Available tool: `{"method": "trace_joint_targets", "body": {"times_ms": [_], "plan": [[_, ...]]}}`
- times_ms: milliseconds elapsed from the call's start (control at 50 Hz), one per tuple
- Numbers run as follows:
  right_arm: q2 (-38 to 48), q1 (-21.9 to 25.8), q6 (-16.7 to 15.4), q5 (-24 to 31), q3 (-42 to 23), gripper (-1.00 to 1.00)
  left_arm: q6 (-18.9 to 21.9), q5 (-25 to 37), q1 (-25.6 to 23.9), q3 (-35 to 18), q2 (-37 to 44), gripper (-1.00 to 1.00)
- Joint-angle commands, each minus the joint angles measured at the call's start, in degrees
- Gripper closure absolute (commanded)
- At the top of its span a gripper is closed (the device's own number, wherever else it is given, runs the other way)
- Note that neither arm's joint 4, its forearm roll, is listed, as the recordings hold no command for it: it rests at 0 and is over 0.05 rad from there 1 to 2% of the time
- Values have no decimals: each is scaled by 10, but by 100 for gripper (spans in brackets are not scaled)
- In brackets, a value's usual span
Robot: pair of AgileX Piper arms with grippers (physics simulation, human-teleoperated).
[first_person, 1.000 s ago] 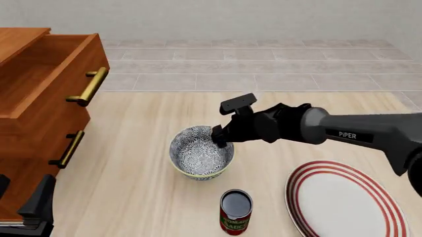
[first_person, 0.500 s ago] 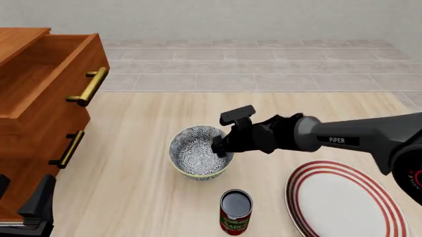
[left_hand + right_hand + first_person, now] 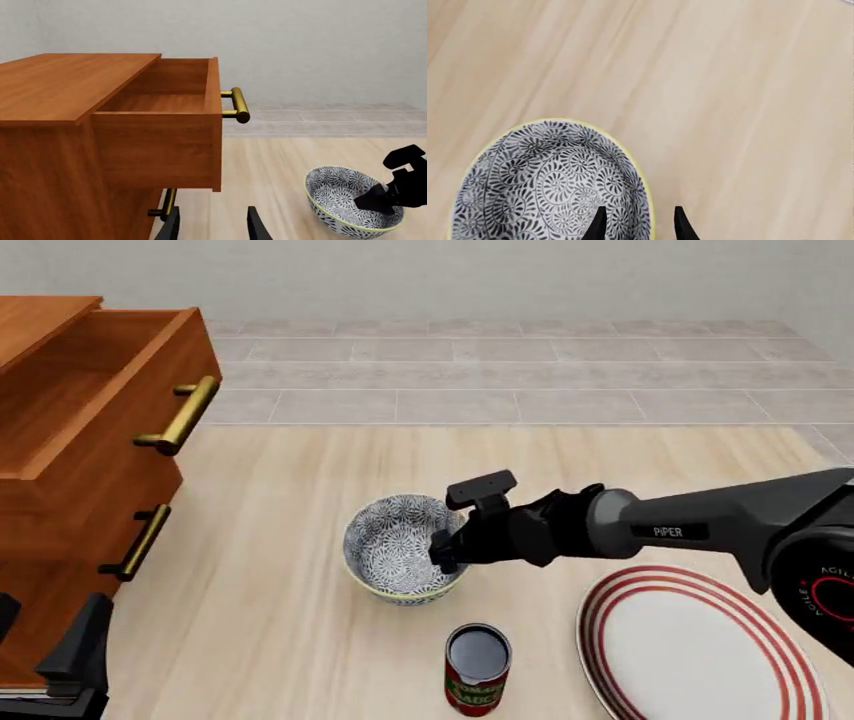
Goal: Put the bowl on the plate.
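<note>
The bowl (image 3: 394, 540), patterned blue-grey and white with a pale yellow rim, stands upright on the wooden table left of centre. My right gripper (image 3: 445, 555) is down at its right rim. In the right wrist view the gripper (image 3: 639, 225) is open and straddles that rim, one finger inside the bowl (image 3: 547, 180) and one outside. The plate (image 3: 694, 640), white with red rings, lies flat at the front right, apart from the bowl. At the front left my left gripper (image 3: 212, 227) is open and holds nothing; from there the bowl (image 3: 350, 200) is in sight.
A red-labelled can (image 3: 478, 668) stands upright just in front of the bowl, between it and the plate. A wooden drawer cabinet (image 3: 80, 440) with brass handles fills the left side, its top drawer (image 3: 167, 100) pulled open. Bare tabletop lies behind the bowl.
My right gripper has come down and slightly toward me, from above the bowl's far right rim to straddling the right rim. Bowl, can, plate and left arm have not moved.
</note>
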Motion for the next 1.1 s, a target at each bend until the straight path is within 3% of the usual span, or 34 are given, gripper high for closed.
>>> {"method": "trace_joint_targets", "body": {"times_ms": [20, 60, 80, 300, 340, 360, 1100], "plan": [[11, 0, 4, -9, 8, -100, 0, 0, 0, 0, 0, -100], [10, 0, 6, -9, 8, -100, 0, 0, 0, 0, 0, -100], [10, 0, 6, -8, 7, 100, 0, 0, 0, 0, 0, -100], [7, 0, 6, -10, 9, 100, 0, 0, 0, 0, 0, -100], [1, 7, 26, -17, 15, 100, 0, 0, 0, 0, 0, -100], [4, -2, 7, -11, 7, 100, 0, 0, 0, 0, 0, -100], [-72, -22, -8, 47, -60, 100, 0, 0, 0, 0, 0, -100]]}}
